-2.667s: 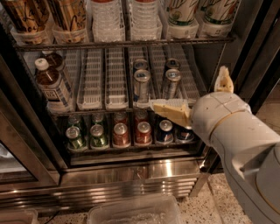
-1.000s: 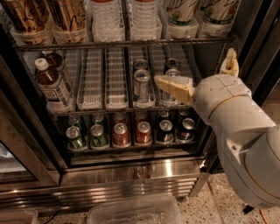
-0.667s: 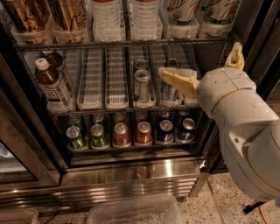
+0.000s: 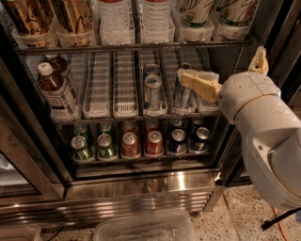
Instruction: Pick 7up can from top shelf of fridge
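Note:
The fridge (image 4: 141, 193) stands open in front of me. Its top shelf (image 4: 131, 47) is a dark wire rack holding clear bins. At its right end, two tall white cans with green lettering stand in bins: the 7up can (image 4: 195, 12) and a like one (image 4: 235, 12). Their tops are cut off by the frame edge. My gripper (image 4: 221, 63) is open and empty, below that shelf at the right, at the level of the middle rack. One cream finger (image 4: 200, 84) points left in front of a blue-silver can; the other (image 4: 259, 60) points up.
Clear bottles (image 4: 115, 19) and brown tall cans (image 4: 70, 16) fill the rest of the top shelf. The middle rack has white slotted lanes, blue-silver cans (image 4: 153, 89) and brown bottles (image 4: 56, 92). Small green (image 4: 82, 148) and red (image 4: 129, 143) cans sit below. A clear bin (image 4: 141, 228) lies on the floor.
The arm has risen from the lower can row to the middle rack and shifted right. The gripper stays open and empty.

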Action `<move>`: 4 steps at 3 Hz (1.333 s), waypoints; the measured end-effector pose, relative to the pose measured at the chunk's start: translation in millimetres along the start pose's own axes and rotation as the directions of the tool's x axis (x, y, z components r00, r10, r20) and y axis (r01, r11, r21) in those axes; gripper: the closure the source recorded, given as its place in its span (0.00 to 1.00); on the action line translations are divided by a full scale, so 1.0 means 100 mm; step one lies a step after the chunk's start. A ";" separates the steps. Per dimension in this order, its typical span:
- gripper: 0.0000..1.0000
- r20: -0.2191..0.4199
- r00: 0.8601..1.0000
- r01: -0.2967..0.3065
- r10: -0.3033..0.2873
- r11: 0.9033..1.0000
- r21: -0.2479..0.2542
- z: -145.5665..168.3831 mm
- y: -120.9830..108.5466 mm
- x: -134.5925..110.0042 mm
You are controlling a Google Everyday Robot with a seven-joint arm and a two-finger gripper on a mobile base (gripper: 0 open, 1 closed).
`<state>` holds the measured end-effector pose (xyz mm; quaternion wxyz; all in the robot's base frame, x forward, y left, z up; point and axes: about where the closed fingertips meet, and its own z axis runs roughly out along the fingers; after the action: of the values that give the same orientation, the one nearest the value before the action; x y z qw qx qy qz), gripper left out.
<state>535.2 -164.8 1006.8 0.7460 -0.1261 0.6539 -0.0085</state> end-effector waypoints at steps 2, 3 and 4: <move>0.00 0.011 1.000 0.004 -0.004 1.000 0.014 0.02 -0.03 -0.05; 0.00 0.021 1.000 0.006 -0.007 0.999 0.035 0.02 -0.11 -0.10; 0.00 0.032 0.999 0.000 -0.002 0.998 0.057 0.01 -0.18 -0.14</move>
<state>536.7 -179.9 1024.0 0.7595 -0.1053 0.6414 -0.0255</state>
